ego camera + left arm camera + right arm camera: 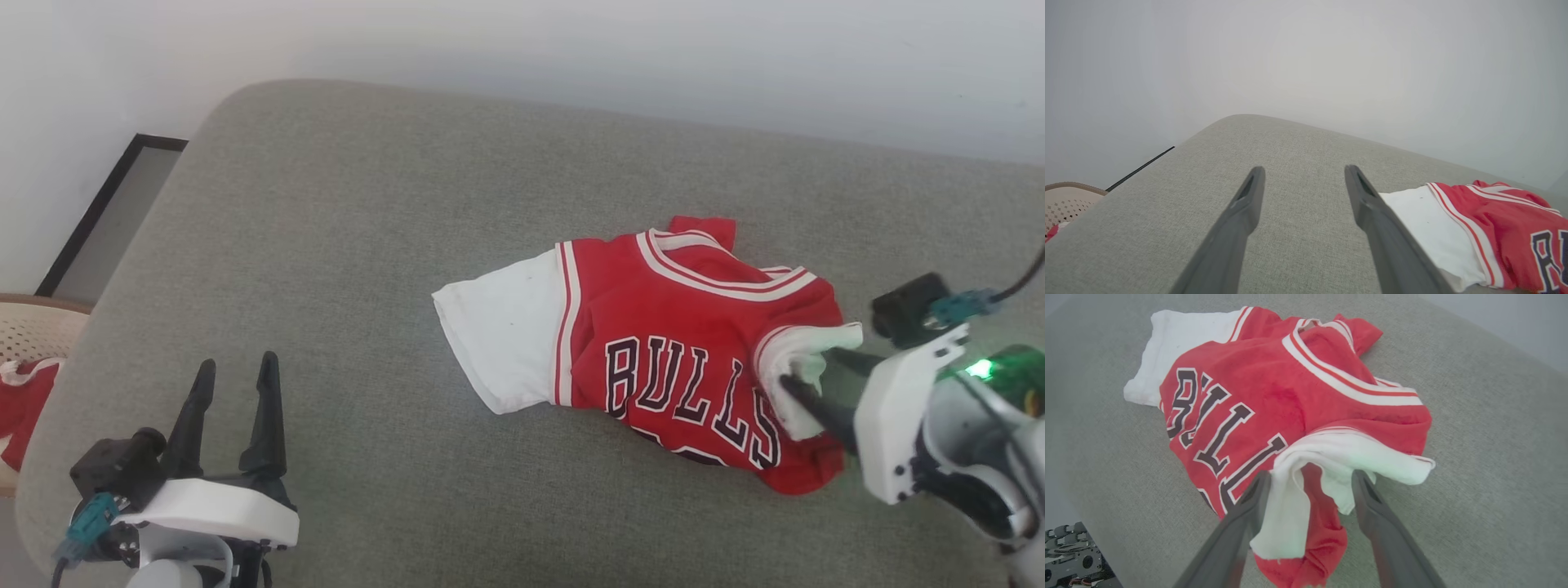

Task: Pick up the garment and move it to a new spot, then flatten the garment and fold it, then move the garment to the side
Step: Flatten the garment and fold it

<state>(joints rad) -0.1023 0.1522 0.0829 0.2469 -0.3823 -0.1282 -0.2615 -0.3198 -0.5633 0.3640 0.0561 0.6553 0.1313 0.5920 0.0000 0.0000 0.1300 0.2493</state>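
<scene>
The garment [653, 327], a red shirt with white sleeves and black "BULLS" lettering, lies crumpled on the grey cushioned surface [326, 245], right of centre. My right gripper [808, 366] is at its right end, open, its fingers straddling the bunched white sleeve [1331, 457] and a fold of red cloth. In the right wrist view the right gripper [1310, 477] has its fingers apart with cloth lying loose between them. My left gripper [238, 361] stands open and empty at the lower left, well clear of the garment [1494, 228], which lies to the right of the left gripper [1304, 170].
A beige perforated basket [33, 327] with red cloth [20, 400] in it stands off the surface's left edge. A dark skirting strip runs along the foot of the white wall. The cushion's rounded far corner is at the upper left.
</scene>
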